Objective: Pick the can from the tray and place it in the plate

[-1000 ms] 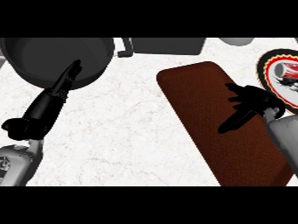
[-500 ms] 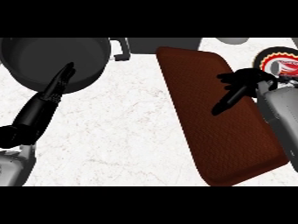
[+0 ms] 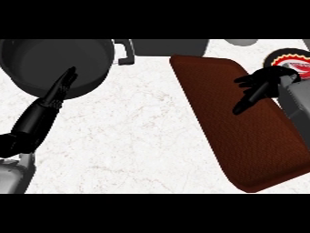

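Table: white marbled table (image 3: 137, 136) is carrying everything in sight.
Tray: dark reddish-brown tray (image 3: 237, 136) is lying on the right half of the table, running from upper middle toward the lower right.
Plate: round plate (image 3: 285, 57) with a dark rim and yellow edging is sitting just beyond the tray's upper right corner.
Can: red and white can (image 3: 308, 70) is lying on its side on the plate, partly hidden by the right wrist.
Right robot hand: right robot hand (image 3: 261, 86) is hovering over the tray's upper right part, next to the plate, with fingers loosely spread and grasping nothing.
Left robot hand: left robot hand (image 3: 40, 113) is stretching out flat with straight fingers, its tips lying over the rim of the pot, holding nothing.
Pot: large dark pot (image 3: 30, 61) with a side handle is standing at the upper left.
Other items: a grey object (image 3: 171, 47) is sitting at the top edge, beside the pot.
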Robot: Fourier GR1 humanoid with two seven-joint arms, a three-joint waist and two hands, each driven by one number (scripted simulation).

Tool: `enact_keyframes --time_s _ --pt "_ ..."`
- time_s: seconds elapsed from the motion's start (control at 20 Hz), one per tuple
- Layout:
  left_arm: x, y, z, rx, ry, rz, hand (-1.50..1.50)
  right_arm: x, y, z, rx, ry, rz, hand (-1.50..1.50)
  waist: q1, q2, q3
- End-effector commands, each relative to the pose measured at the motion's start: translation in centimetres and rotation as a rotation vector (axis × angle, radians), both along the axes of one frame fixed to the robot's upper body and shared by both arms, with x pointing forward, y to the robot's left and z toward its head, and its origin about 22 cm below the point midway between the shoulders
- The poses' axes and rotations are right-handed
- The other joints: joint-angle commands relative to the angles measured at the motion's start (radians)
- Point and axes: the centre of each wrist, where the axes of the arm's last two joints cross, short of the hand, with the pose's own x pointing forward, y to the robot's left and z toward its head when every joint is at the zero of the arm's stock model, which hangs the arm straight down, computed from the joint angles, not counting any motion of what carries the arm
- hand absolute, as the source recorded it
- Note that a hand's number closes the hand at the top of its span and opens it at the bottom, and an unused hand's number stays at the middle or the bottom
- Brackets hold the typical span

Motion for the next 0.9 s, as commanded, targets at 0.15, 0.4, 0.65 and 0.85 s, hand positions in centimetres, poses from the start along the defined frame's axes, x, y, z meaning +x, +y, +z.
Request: enact_keyframes --time_s 0.15,0.4,0.65,0.85 --pt "-0.5 0.0 -0.9 -0.006 -0.006 -0.023 0.00 0.9 -1.0 0.2 -0.117 0.185 0.019 -1.50 -0.002 0.001 0.000" --pt "0.7 0.3 -0.4 -0.022 -0.002 0.011 0.00 1.5 -1.1 -0.3 -0.047 0.202 0.058 -1.50 -0.006 0.004 0.000" --pt "-0.1 -0.7 -0.1 -0.013 -0.013 -0.013 0.00 1.8 1.1 -1.1 -0.037 0.233 0.107 -1.50 -0.003 0.000 0.000" --pt "0.4 -1.3 0.0 -0.008 0.012 -0.005 0.00 0.5 2.5 -3.9 -0.030 0.264 0.156 -1.50 -0.020 -0.004 0.000"
